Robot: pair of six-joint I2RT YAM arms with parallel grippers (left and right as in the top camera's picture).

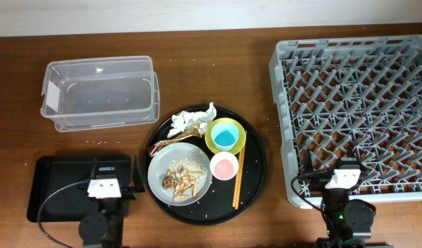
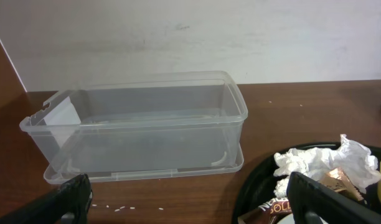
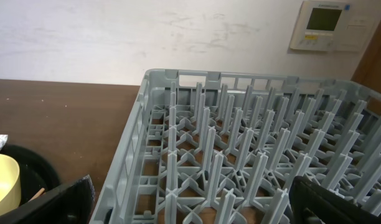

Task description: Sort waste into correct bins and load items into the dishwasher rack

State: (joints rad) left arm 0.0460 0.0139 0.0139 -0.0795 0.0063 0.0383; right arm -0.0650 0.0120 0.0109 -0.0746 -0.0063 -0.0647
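On the round black tray (image 1: 256,162) lie white tissue (image 1: 192,120), a gold-brown foil wrapper (image 1: 192,133), a light blue cup (image 1: 225,134) inside the yellow-green bowl (image 1: 212,143), a pink cup (image 1: 223,166), chopsticks (image 1: 238,176) and a grey plate (image 1: 159,172) with food scraps (image 1: 183,180). The clear tub (image 1: 101,93) is at the back left and the black rectangular tray (image 1: 59,186) at the front left. The grey rack (image 1: 356,103) is on the right. My left gripper (image 2: 190,205) is open and empty, facing the tub (image 2: 141,130). My right gripper (image 3: 193,205) is open over the rack's near corner (image 3: 240,155).
The left wrist view shows tissue (image 2: 321,162), the wrapper (image 2: 330,183) and a few loose rice grains (image 2: 116,208) on the table. A wall stands behind the table. The bowl's rim (image 3: 4,186) shows at the left of the right wrist view.
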